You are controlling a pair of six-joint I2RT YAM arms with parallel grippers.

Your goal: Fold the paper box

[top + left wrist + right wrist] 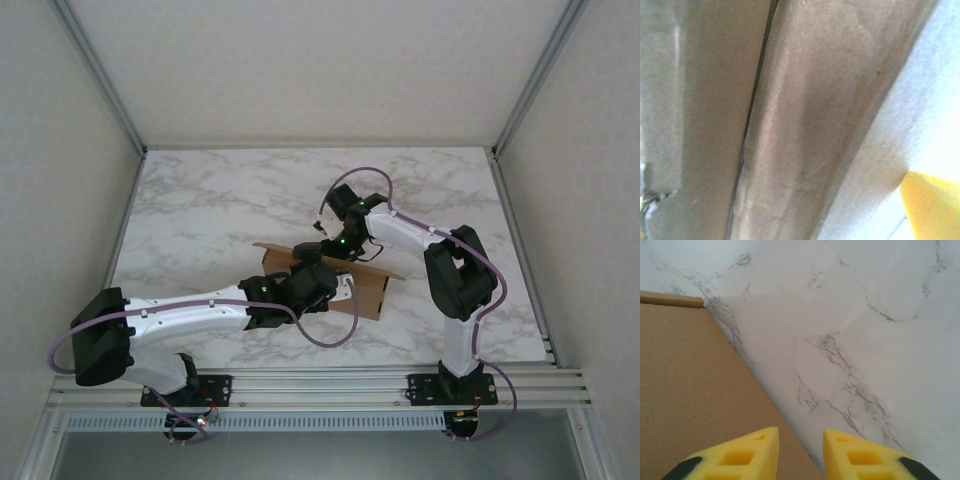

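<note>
Where the plain brown cardboard die-cut paper box sits part-folded mid white marble table, the left fingers are spread wide, close against its walls, w/ the right fingers slightly parted & empty at its far edge, one over cardboard, one over table.

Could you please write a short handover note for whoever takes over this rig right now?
Left gripper: open, low over the paper box at mid-table; contact cannot be confirmed.
Right gripper: open with a narrow gap, nothing between its fingers, hovering where the box's edge meets the marble table.
Done: the box looks partly folded, with one panel apparently raised.
Left: fold the remaining flaps and close the box.
</note>
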